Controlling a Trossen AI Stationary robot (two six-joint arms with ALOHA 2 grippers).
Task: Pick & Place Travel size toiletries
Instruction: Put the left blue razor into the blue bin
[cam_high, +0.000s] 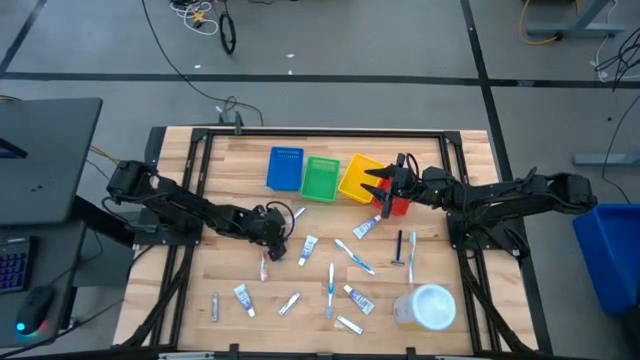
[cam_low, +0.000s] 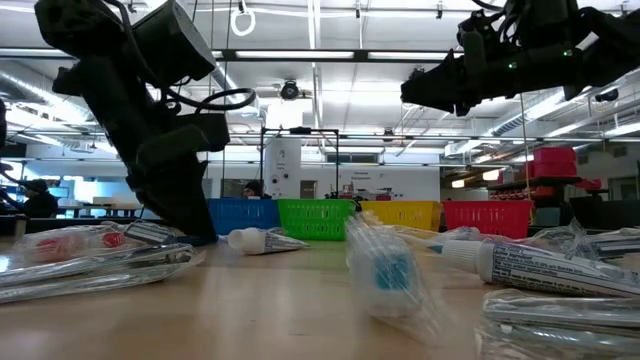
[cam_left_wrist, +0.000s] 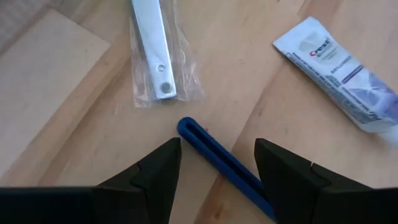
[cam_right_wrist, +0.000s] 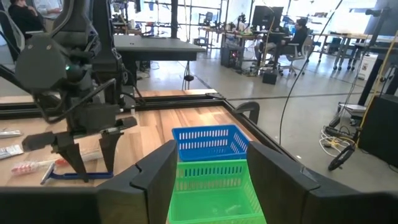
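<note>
Travel size toiletries lie scattered on the wooden table (cam_high: 230, 150): white tubes (cam_high: 308, 247), wrapped toothbrushes (cam_high: 330, 285) and a dark razor (cam_high: 399, 245). My left gripper (cam_high: 278, 235) points steeply down, open. Its fingers stand on either side of a blue razor handle (cam_left_wrist: 211, 152) that lies flat on the wood; I see no touch. The right wrist view shows the same gripper (cam_right_wrist: 87, 168) low over the blue razor (cam_right_wrist: 81, 176). My right gripper (cam_high: 380, 185) hangs level and open above the yellow basket (cam_high: 358, 178) and the red basket (cam_high: 397, 205), holding nothing.
A blue basket (cam_high: 285, 168) and a green basket (cam_high: 321, 177) stand in the row at the table's far side. A wrapped white toothbrush (cam_left_wrist: 155, 50) and a Crest tube (cam_left_wrist: 339, 65) lie just beyond my left gripper. A large round translucent container (cam_high: 428, 307) stands near right.
</note>
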